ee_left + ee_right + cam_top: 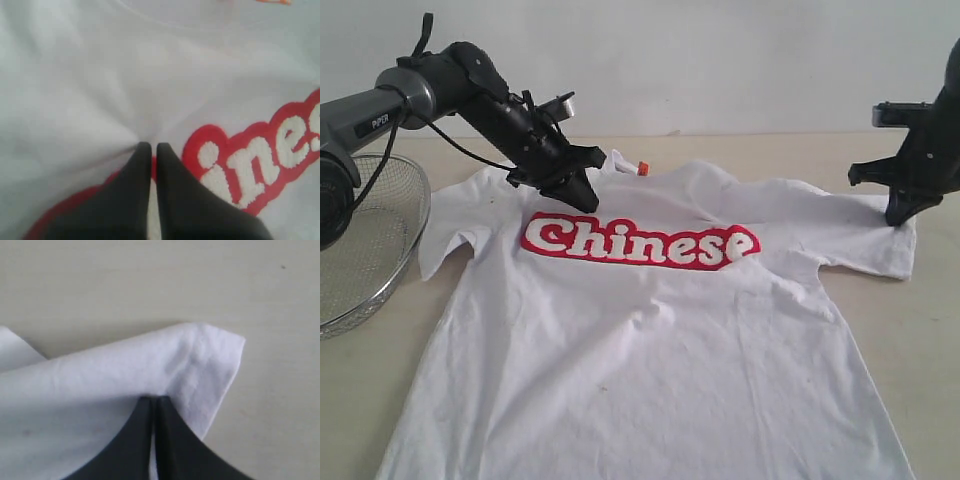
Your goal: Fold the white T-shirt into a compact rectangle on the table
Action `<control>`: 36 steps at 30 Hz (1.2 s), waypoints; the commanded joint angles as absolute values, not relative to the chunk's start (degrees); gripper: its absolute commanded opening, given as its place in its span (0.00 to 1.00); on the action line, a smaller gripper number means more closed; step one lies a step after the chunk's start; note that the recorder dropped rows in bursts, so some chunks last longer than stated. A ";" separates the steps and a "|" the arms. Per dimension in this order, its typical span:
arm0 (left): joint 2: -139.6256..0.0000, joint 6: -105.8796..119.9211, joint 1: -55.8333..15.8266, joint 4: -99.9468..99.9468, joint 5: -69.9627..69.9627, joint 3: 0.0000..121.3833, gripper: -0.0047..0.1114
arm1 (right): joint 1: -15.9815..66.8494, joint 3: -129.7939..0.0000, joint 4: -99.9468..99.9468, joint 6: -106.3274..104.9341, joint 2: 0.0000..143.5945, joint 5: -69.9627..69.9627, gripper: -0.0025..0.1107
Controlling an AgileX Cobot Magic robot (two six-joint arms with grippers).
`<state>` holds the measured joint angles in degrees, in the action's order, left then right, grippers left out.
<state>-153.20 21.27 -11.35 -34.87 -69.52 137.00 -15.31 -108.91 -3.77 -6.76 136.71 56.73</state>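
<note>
Here, both grippers pinch the white short-sleeved T-shirt [650, 340], spread front-up across the pale beige wood-grain table [930, 340].
I see the left gripper [585, 198], jaws together, clamping cloth above the red lettering [640, 242], upper centre-left; the right gripper [900, 215] is closed on the sleeve [865, 245] at the right edge.

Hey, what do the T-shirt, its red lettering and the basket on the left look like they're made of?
The white T-shirt: soft matte knit, probably cotton; it puckers where the left pincer pinches it. The red lettering: raised, nubbly patch, perhaps embroidered or flocked textile. The basket: thin metal wire mesh, greyish sheen, see-through.
</note>
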 commanded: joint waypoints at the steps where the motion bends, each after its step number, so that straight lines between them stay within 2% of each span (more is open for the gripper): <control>1: -152.54 21.61 -11.62 -35.56 -69.29 137.37 0.08 | -17.79 -108.67 -1.15 -6.63 137.62 59.57 0.02; 5: -152.54 21.61 -11.62 -35.56 -69.29 137.37 0.08 | -17.68 -108.67 -5.80 -9.08 137.17 59.80 0.02; 12: -152.54 21.61 -11.62 -35.56 -69.29 137.37 0.08 | -17.02 -108.67 -34.27 -23.35 132.74 56.82 0.02; 15: -152.54 21.61 -11.62 -35.56 -68.98 137.37 0.08 | -13.90 -108.78 -41.74 -28.68 131.78 55.07 0.02; 21: -152.54 21.61 -11.62 -35.69 -69.14 137.37 0.08 | -5.24 -109.28 -39.14 -30.59 132.62 42.23 0.02; 24: -152.54 21.61 -11.62 -35.69 -69.96 137.37 0.08 | -3.75 -109.28 -37.17 -30.46 132.62 37.54 0.11; 28: -152.54 21.61 -11.62 -35.69 -69.96 137.37 0.08 | -3.72 -109.28 -35.93 -30.32 133.15 37.54 0.35; 29: -152.54 21.61 -11.62 -35.82 -69.91 137.37 0.08 | -3.72 -109.28 -34.82 -29.78 133.44 38.11 0.38; 36: -152.54 21.61 -11.62 -36.26 -69.91 137.37 0.08 | -3.72 -109.28 -29.66 -27.16 136.49 42.94 0.38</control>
